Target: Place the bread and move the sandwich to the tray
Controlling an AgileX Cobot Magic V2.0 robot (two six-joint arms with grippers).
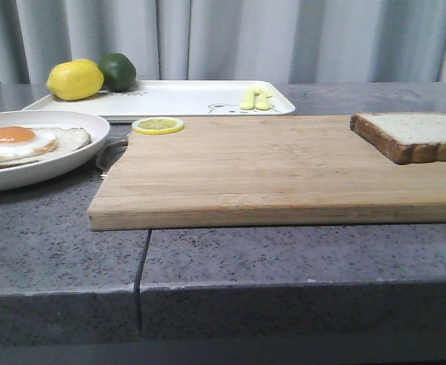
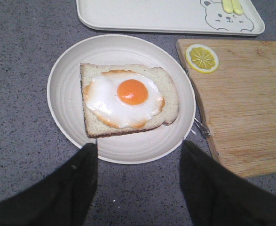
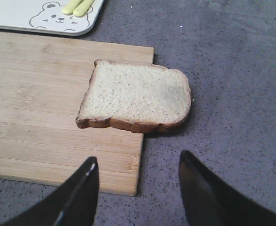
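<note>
One bread (image 1: 414, 135) slice, on the cutting board's (image 1: 268, 171) right end, overhanging it. One sandwich (image 2: 128, 99): egg on bread on a plate, left edge of worktop. One tray (image 1: 185, 99), far edge, holding one lemon (image 1: 75, 79) and one avocado (image 1: 118, 71). One lemon slice (image 1: 158, 125) at the board's far-left corner. Left gripper (image 2: 138, 181) and right gripper (image 3: 138, 188): both about half open, empty.

A grey speckled stone countertop (image 1: 48, 251) fills the foreground, its front edge thick and squared; a dark seam (image 1: 141, 266) runs through the top and down the front face, dividing it into two slabs; behind the counter hangs a pale grey curtain (image 1: 230, 38) in soft vertical folds, spanning the whole width of the front view; the light is even and cool, casting only faint shadows on the stone.
</note>
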